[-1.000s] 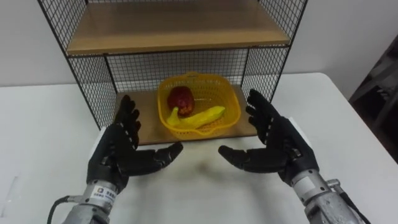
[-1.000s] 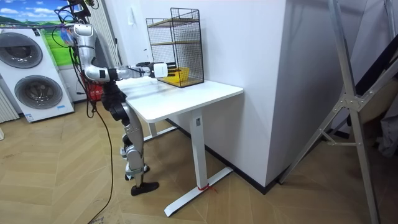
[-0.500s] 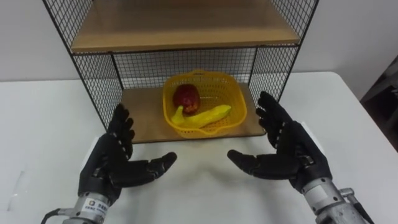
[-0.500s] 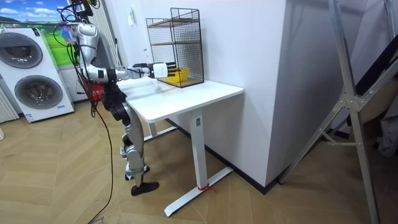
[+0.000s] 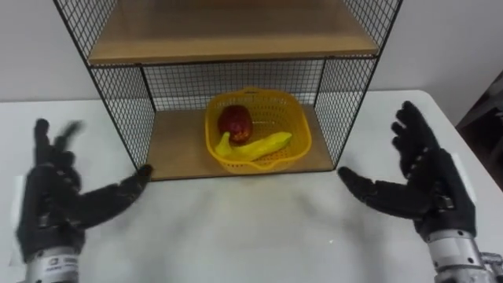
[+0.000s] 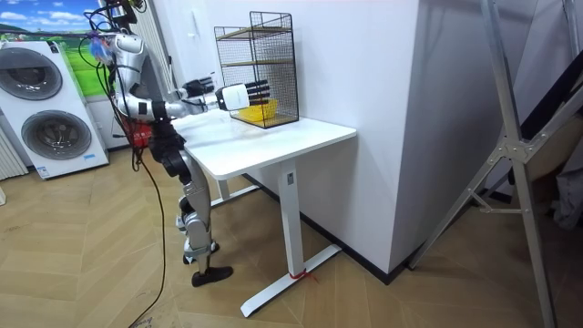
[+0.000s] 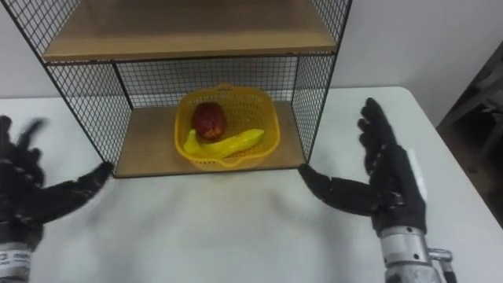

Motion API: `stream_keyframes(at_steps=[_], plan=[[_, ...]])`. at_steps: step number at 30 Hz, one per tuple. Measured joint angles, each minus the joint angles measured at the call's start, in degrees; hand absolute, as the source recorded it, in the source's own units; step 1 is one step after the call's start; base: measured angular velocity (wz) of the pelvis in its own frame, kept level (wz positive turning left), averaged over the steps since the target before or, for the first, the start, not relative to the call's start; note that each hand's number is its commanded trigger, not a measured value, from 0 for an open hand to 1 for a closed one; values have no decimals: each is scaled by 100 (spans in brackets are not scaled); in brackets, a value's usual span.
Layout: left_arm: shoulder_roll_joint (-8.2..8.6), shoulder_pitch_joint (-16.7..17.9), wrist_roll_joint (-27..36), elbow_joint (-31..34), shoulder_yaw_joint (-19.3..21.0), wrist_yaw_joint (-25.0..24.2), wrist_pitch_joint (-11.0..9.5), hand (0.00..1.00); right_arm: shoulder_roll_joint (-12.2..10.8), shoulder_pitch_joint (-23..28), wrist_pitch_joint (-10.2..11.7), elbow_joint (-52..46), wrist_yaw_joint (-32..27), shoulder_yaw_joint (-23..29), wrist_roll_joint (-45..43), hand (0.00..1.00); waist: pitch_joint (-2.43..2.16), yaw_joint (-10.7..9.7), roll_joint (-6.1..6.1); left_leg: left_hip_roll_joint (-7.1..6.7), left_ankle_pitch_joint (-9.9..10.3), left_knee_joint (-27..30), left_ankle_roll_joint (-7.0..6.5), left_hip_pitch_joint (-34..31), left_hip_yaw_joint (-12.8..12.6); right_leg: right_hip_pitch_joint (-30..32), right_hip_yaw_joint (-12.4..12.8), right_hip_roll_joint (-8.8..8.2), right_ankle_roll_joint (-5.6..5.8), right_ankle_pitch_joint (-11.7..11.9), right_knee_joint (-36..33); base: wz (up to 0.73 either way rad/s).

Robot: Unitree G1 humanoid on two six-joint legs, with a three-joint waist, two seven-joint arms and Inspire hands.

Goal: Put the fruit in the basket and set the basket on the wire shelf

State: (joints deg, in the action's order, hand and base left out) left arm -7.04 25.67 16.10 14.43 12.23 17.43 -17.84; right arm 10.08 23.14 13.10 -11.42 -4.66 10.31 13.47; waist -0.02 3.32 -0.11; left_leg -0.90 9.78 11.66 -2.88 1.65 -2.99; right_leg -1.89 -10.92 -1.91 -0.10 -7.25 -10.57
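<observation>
The yellow basket rests on the lower wooden board of the black wire shelf. Inside it lie a red apple and a yellow banana. My left hand hovers open over the white table, left of the shelf front. My right hand is open too, off to the right of the shelf. Neither hand touches anything.
I stand at the white table's long side, facing the shelf by the wall. The shelf's upper wooden board is bare. Two washing machines stand behind me, and a metal frame stands at the room view's right.
Both hands have spread apart from in front of the basket: the left out to the left, the right out to the right and up. The basket has stayed put.
</observation>
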Motion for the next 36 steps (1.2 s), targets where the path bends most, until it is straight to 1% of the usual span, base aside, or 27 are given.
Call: stream_keyframes(at_steps=[1,2,3,4,5,7,8,10,12,13,14,15,16,17,19,21,23,26,28,29,31,32,33,34,35,36], plan=[[-4,2,-3,128,357,306,-132,0,28,-1,11,-79,-276,237,38,0,1,46,1,-1,-3,-6,2,11,5,-10,-5,0,-1,1,3,0],[-7,4,-4,189,529,478,-199,0,77,-2,44,-107,-421,326,65,0,1,72,2,-2,-4,-12,3,24,6,-19,-7,0,-1,1,3,0],[-11,-20,-5,257,876,781,-315,0,143,-5,121,-128,-678,550,105,0,5,147,7,-5,-11,-41,7,66,7,-38,-6,-2,-3,2,4,0],[-26,-53,-2,271,1224,1084,-387,0,151,-6,141,-203,-951,759,100,0,7,188,12,-6,-11,-42,8,90,16,-35,-12,-4,13,-13,8,0],[-29,-52,0,291,1406,1251,-394,0,151,-4,141,-267,-1098,851,102,0,-3,193,29,-6,-10,-38,9,88,22,-31,-13,-6,41,-38,4,0],[-51,-49,5,436,2019,1948,-407,0,225,-6,171,-566,-1635,1186,106,0,-27,234,45,-9,7,-32,37,85,42,-25,-24,-10,48,-64,-21,2],[-63,-50,10,475,2127,2090,-429,0,268,-10,219,-609,-1750,1248,113,0,-31,248,53,-9,8,-30,38,86,42,-23,-23,-10,47,-66,-24,0],[-196,-63,10,523,2503,2576,-516,0,442,-28,355,-715,-2110,1501,98,0,-34,295,62,-9,8,-24,39,80,50,-18,-36,-14,44,-71,-33,0],[-261,-64,69,523,2727,2833,-519,0,482,-64,370,-735,-2327,1656,-30,0,-34,307,64,-7,10,-24,44,82,44,-15,-29,-9,44,-73,-33,0],[-263,-56,180,522,2835,2936,-521,0,492,-61,369,-735,-2420,1757,-38,0,-33,312,79,-7,11,-27,45,73,41,-6,-28,-10,43,-74,-33,0],[-262,-45,240,522,2871,2969,-519,0,492,-54,368,-734,-2466,1812,-38,0,-34,310,89,-7,11,-25,45,62,42,0,-28,-10,43,-74,-32,0],[-260,3,362,521,2942,2990,-516,0,492,-49,366,-733,-2549,1930,-37,0,-23,304,72,-8,11,-24,45,37,46,21,-34,-12,44,-74,-31,0],[-255,44,444,521,3050,2999,-512,0,492,-49,365,-734,-2626,2067,-35,0,-45,305,83,-8,10,-25,45,-8,46,68,-29,-13,43,-73,-36,0],[-255,49,467,521,3104,3024,-511,0,493,-50,366,-734,-2681,2140,-35,0,-48,306,88,-8,6,-27,40,-19,45,83,-27,-13,42,-72,-40,0],[-255,74,534,521,3282,3141,-511,0,501,-50,365,-740,-2942,2380,-23,0,-45,305,99,-10,-8,-26,20,-41,54,92,-37,-14,40,-71,-39,0],[-256,78,713,513,3360,3262,-504,0,529,-48,366,-743,-3162,2497,2,0,-34,303,104,-12,-8,-20,20,-42,67,89,-48,-17,41,-72,-40,0],[-259,90,986,421,3462,3382,-502,0,562,1,369,-737,-3353,2553,163,0,-50,276,126,-13,-6,-19,22,-34,78,77,-73,-46,39,-79,-42,4],[-288,108,1490,-13,3629,3593,-461,0,564,199,341,-691,-3630,2708,516,0,-42,244,149,-41,3,-14,42,-17,129,92,-93,-97,27,-145,-160,9],[-291,253,2084,-528,3658,3662,-402,0,565,268,346,-398,-3861,2770,889,0,-40,149,155,-63,6,-1,48,-34,181,101,-137,-127,43,-196,-223,14],[-292,285,2271,-696,3658,3683,-370,0,565,288,335,-263,-3910,2772,996,0,-42,145,151,-63,5,-1,48,-40,181,103,-149,-133,44,-197,-223,9],[-292,313,2949,-1496,3641,3704,-262,0,558,452,234,295,-4054,2819,1543,0,-48,139,148,-75,2,2,43,-85,203,115,-206,-159,42,-195,-217,8],[-289,323,3118,-1677,3625,3703,-232,0,557,490,199,459,-4073,2830,1618,0,-53,137,142,-77,-2,3,38,-104,203,118,-214,-165,34,-186,-217,9],[-288,340,3453,-2097,3572,3695,-189,0,554,540,128,799,-4103,2843,1745,0,-53,140,142,-85,-6,2,33,-131,201,159,-217,-175,17,-169,-221,3],[-283,375,3669,-2451,3481,3695,-128,0,507,578,56,1052,-4126,2840,1777,0,-56,148,152,-89,-6,2,32,-149,194,167,-208,-179,23,-166,-225,0],[-271,395,3724,-2593,3423,3672,-102,0,452,599,47,1160,-4141,2837,1759,0,-56,157,152,-92,-6,0,32,-153,195,164,-198,-179,24,-163,-226,0],[-237,394,3751,-2931,3354,3581,-80,0,335,623,34,1370,-4153,2835,1709,0,-56,164,154,-94,-6,-6,32,-149,194,155,-187,-177,23,-158,-225,0]])
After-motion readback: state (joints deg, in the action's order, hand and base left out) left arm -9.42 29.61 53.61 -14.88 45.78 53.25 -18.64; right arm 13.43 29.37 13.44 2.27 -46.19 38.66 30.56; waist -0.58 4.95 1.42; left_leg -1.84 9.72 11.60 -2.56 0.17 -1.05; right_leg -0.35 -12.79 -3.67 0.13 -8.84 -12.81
